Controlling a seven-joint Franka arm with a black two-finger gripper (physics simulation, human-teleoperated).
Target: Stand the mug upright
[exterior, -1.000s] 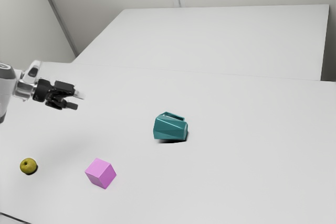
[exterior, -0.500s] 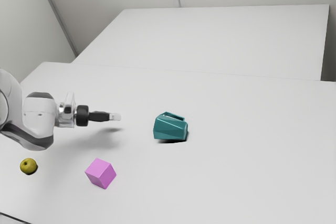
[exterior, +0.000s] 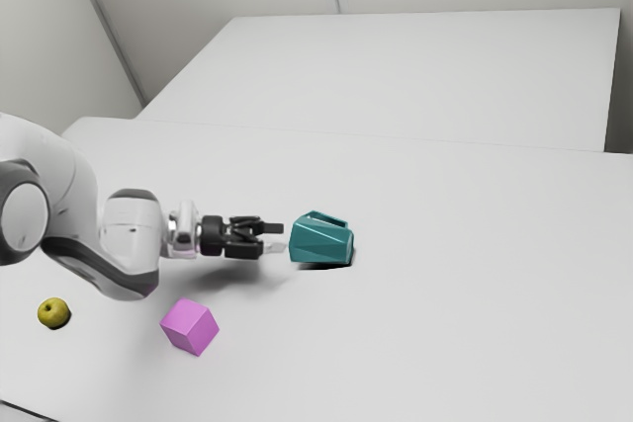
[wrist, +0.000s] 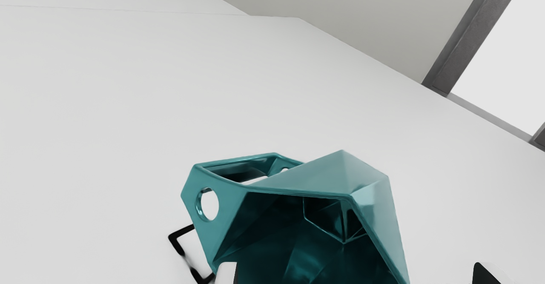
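The gripper (exterior: 277, 237) is wide apart and holds nothing. Clock positions below refer to the exterior view, 12 o'clock at its top. The mug (exterior: 321, 242) lies on its side on the surface (exterior: 475, 294), just beside the gripper at 3 o'clock, with its mouth (wrist: 306, 241) toward the gripper and its handle (exterior: 327, 216) at 12 o'clock.

CAUTION: In the wrist view, one finger (wrist: 226, 274) overlaps the rim on the handle side; the opposite finger (wrist: 484, 276) stands well apart from the wall. If the approach continues off-centre, the nearer fingertip may strike the rim and push or turn the mug. An uneven grip could let it slip during rotation.

The wrist view exposes the hollow interior and a round hole in the handle. The exterior view gives the outer wall in profile, the pink cube (exterior: 190, 327) at 8 o'clock from the mug, and the olive-green fruit (exterior: 53, 312) at 9 o'clock from the cube.
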